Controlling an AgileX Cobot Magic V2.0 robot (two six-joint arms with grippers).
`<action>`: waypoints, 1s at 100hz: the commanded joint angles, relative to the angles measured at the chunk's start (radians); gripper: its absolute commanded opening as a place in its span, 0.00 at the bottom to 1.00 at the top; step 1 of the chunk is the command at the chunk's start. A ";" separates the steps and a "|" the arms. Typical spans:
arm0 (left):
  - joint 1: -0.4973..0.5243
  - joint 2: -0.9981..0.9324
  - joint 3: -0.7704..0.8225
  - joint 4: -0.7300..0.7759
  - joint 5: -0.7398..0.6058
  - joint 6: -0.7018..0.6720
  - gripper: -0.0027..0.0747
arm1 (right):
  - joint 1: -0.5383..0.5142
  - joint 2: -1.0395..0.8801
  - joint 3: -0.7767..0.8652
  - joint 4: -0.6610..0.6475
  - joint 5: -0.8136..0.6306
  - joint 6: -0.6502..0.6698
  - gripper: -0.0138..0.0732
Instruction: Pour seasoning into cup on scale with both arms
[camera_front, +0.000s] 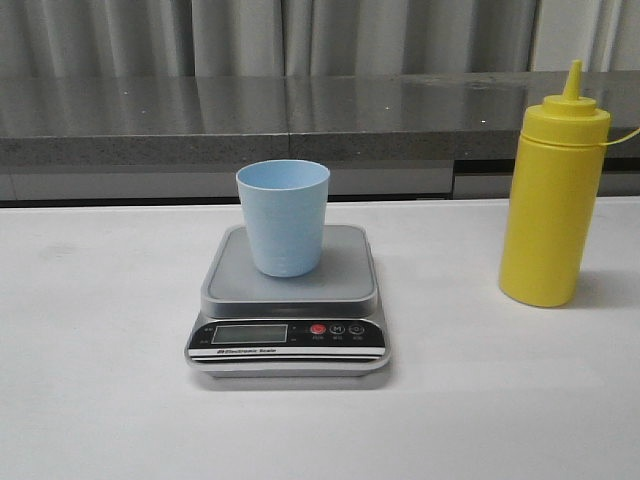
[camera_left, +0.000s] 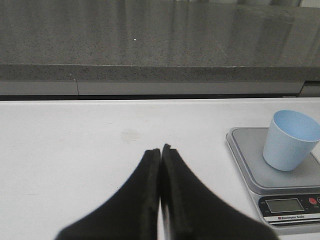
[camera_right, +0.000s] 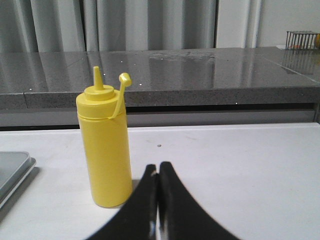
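On the small flat grey-platformed kitchen scale (camera_front: 288, 340) before me, I read "Electronic Scale" on its black front panel.

1. Support: white table (camera_front: 100, 330), matte, filling the lower half of the front view; faint smudge at left.
2. Scale (camera_front: 288, 300) sits flat on the table at centre frame, black panel and display facing the camera. Seen also at lower right of the left wrist view.
3. Yellow squeeze bottle (camera_front: 553, 195) stands upright on the table at right of frame, well apart from the scale; nozzle uncapped, tethered cap hanging to one side.
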 joint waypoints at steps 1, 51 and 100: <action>0.003 0.008 -0.024 0.000 -0.078 -0.008 0.01 | -0.006 -0.025 -0.018 -0.013 -0.074 -0.010 0.08; 0.003 0.008 -0.024 0.000 -0.078 -0.008 0.01 | -0.006 -0.025 -0.018 -0.013 -0.074 -0.010 0.08; 0.003 0.006 0.031 0.000 -0.095 -0.008 0.01 | -0.006 -0.025 -0.018 -0.013 -0.074 -0.010 0.08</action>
